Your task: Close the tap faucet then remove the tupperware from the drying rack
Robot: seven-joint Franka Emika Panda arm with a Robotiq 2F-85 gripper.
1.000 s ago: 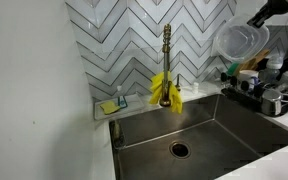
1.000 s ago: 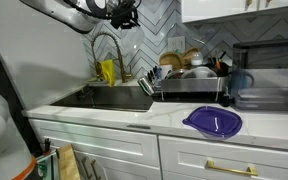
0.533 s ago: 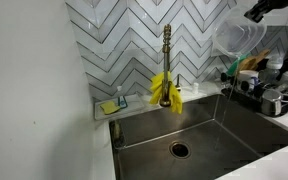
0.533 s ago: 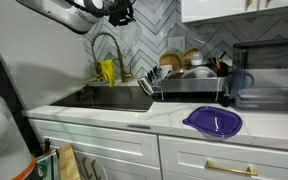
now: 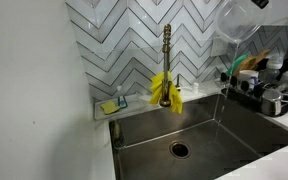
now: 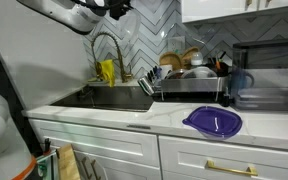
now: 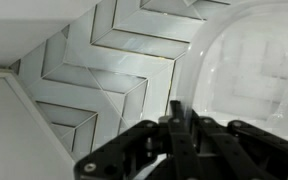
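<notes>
Tupperware (image 5: 234, 22) is up in the air, high at the top corner of an exterior view, well above the rack (image 5: 256, 100) and clear of it. It's tilted, the open side facing roughly toward the camera, with the chevron tiles (image 5: 124, 40) showing through the clear plastic. Below it a thin pale line drops toward the sink (image 5: 199, 130). It looks like water, though it's too fine to be sure.

Over to the wrist view: the gripper (image 7: 180, 112) has its two dark fingers (image 7: 173, 125) pressed together on the rim of the tupperware (image 7: 254, 70). The clear bowl swells out to one side of the pinch, with the tiles (image 7: 104, 60) behind. In the exterior views the gripper is only just in frame, at the very top edge (image 5: 260, 4) and (image 6: 117, 6).

The tap (image 5: 167, 45) stands upright behind the sink, its coil-textured neck straight, and yellow gloves (image 5: 165, 90) are draped over its lower part. From the other side the tap (image 6: 109, 45) shows its curved spout over the basin. The gloves (image 6: 106, 70) sit just behind it, and the rack (image 6: 189, 86) is beside the sink, crowded with dishes. A purple dish (image 6: 213, 121) lies on the counter (image 6: 164, 118) in front, well apart from the rack.
</notes>
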